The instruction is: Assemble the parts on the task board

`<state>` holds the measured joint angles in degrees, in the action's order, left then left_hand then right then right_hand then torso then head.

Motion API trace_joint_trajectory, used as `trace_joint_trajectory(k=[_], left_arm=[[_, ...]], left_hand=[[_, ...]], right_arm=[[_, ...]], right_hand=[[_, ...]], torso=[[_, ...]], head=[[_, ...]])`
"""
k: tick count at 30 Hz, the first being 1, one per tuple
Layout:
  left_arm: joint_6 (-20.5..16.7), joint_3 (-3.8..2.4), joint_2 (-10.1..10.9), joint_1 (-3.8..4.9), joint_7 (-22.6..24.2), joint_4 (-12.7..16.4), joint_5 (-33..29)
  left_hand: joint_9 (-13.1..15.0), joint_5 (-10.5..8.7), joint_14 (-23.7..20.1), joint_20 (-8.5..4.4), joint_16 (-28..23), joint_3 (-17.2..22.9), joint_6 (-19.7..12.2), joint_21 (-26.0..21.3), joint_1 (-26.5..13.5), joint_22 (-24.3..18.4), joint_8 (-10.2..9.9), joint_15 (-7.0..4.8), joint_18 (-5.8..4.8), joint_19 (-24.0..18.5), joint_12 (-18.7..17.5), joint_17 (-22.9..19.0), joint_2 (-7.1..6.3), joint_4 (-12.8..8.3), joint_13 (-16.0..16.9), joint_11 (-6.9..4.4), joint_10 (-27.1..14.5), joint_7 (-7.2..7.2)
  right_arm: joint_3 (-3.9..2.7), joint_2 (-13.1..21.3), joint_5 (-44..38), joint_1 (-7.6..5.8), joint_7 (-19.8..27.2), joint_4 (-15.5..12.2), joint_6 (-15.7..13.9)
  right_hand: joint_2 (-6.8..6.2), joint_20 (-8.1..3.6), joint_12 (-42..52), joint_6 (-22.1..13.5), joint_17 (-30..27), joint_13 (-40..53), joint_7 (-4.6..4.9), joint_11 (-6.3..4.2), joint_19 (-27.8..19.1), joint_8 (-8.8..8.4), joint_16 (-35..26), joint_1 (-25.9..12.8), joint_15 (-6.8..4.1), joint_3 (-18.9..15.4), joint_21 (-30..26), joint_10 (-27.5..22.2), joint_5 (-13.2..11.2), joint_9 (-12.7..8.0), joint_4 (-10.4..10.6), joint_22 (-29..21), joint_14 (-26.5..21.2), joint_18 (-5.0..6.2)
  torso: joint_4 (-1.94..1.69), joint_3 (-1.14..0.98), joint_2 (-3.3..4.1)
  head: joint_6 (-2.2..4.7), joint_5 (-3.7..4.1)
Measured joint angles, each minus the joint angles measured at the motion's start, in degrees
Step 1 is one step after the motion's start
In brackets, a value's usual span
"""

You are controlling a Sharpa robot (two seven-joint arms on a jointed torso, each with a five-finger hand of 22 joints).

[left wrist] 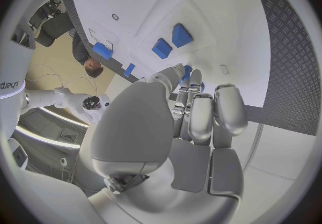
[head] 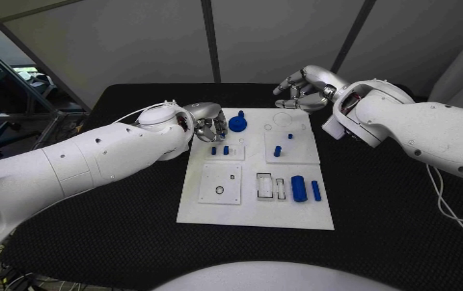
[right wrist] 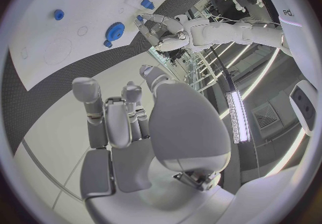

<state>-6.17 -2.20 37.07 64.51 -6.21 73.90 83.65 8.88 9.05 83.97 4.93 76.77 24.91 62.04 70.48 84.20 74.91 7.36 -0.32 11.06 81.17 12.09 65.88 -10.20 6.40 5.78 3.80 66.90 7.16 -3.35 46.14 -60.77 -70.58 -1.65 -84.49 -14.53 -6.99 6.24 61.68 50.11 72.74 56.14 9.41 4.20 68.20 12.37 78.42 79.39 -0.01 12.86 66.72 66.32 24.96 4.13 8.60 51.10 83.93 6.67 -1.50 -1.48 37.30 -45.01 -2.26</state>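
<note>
The white task board (head: 253,212) lies mid-table. On it are a blue gear (head: 237,125) at the far left, two short pegs (head: 220,150), another peg (head: 277,150) and two cylinders (head: 306,189) near the right edge. My left hand (head: 205,128) hovers at the board's far-left edge beside the gear, fingers curled. In the left wrist view a blue bit (left wrist: 187,69) shows at its fingertips (left wrist: 191,81); whether it is pinched is unclear. My right hand (head: 301,90) hangs beyond the board's far edge, fingers curled in on nothing (right wrist: 124,116). The right wrist view shows the gear (right wrist: 115,31) beside my left hand (right wrist: 158,29).
The board has a raised square plate (head: 220,182) with a small ring and slotted recesses (head: 269,186) near its front. Black table (head: 116,231) surrounds the board on all sides. Grey partition walls stand behind the table.
</note>
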Motion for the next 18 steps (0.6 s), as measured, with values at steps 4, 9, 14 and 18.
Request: trace_joint_trajectory(k=[4, 9, 14, 18], left_arm=[[0.2, 0.0, 0.0, 0.0, 0.0, -0.2, 0.0], [0.7, 0.05, -0.1, 0.0, 0.0, -0.6, 0.0], [1.1, 0.12, -0.3, 0.0, 0.0, -0.8, 0.0], [1.4, 0.28, -0.5, 0.0, 0.0, -1.0, 0.0]], left_hand=[[0.0, 0.0, 0.0, 0.0, 0.0, 0.0, 0.0, 0.0, -0.1, 0.0, 0.0, 0.0, 0.0, 0.0, 0.0, 0.0, -0.06, 0.0, 0.0, 0.0, 0.0, 0.0], [0.0, 0.0, 0.0, 0.0, 0.0, 0.0, 0.0, 0.0, -0.4, 0.0, 0.0, 0.0, 0.0, 0.0, -0.4, -0.3, -0.35, 0.0, 0.0, -0.2, 0.2, 0.0], [-0.1, -0.22, 0.0, 0.0, 0.0, 0.0, 0.0, 0.0, -0.6, 0.0, -0.2, 0.0, 0.0, 0.0, -0.6, -0.4, -0.11, 0.0, -0.1, -0.2, 0.2, 0.0], [-0.2, -0.22, 0.0, 0.0, 0.0, 0.0, 0.0, 0.0, -0.9, 0.0, -0.5, 0.0, 0.0, 0.0, -0.9, -0.5, -0.42, 0.0, -0.1, -0.2, 0.2, 0.0]], right_arm=[[0.0, 0.0, 0.0, 0.0, 0.0, 0.0, 0.0], [0.0, 0.0, 0.0, 0.0, 0.0, 0.0, 0.0], [0.0, 0.0, 0.0, 0.0, 0.0, 0.1, 0.0], [0.0, -0.1, 0.0, 0.0, 0.0, 0.1, 0.0]], right_hand=[[0.0, 0.0, 0.0, 0.0, 0.0, 0.0, 0.0, 0.0, 0.0, 0.0, 0.0, 0.0, 0.0, 0.0, 0.0, 0.0, 0.0, 0.0, 0.0, 0.0, 0.0, 0.0], [0.0, 0.0, 0.0, 0.0, 0.0, 0.0, 0.0, 0.0, 0.0, 0.0, 0.0, 0.0, 0.0, 0.0, 0.0, 0.0, 0.0, 0.0, 0.0, 0.0, 0.0, 0.0], [0.0, 0.0, 0.0, 0.0, 0.0, 0.0, 0.0, 0.0, 0.0, 0.0, 0.0, 0.0, 0.0, 0.0, 0.0, 0.0, 0.0, 0.0, 0.0, 0.0, 0.0, 0.0], [0.0, 0.0, 0.0, 0.0, 0.0, 0.0, 0.0, 0.0, 0.0, 0.0, 0.0, 0.0, 0.0, 0.0, 0.0, 0.0, 0.0, 0.0, 0.0, 0.0, 0.0, 0.0]], torso=[[-0.01, -0.01, -0.03], [-0.01, -0.02, -0.03], [-0.02, -0.02, -0.03], [-0.02, -0.02, 0.01]], head=[[-0.03, -0.01], [-0.03, -0.1], [0.06, 0.08], [0.09, 0.13]])
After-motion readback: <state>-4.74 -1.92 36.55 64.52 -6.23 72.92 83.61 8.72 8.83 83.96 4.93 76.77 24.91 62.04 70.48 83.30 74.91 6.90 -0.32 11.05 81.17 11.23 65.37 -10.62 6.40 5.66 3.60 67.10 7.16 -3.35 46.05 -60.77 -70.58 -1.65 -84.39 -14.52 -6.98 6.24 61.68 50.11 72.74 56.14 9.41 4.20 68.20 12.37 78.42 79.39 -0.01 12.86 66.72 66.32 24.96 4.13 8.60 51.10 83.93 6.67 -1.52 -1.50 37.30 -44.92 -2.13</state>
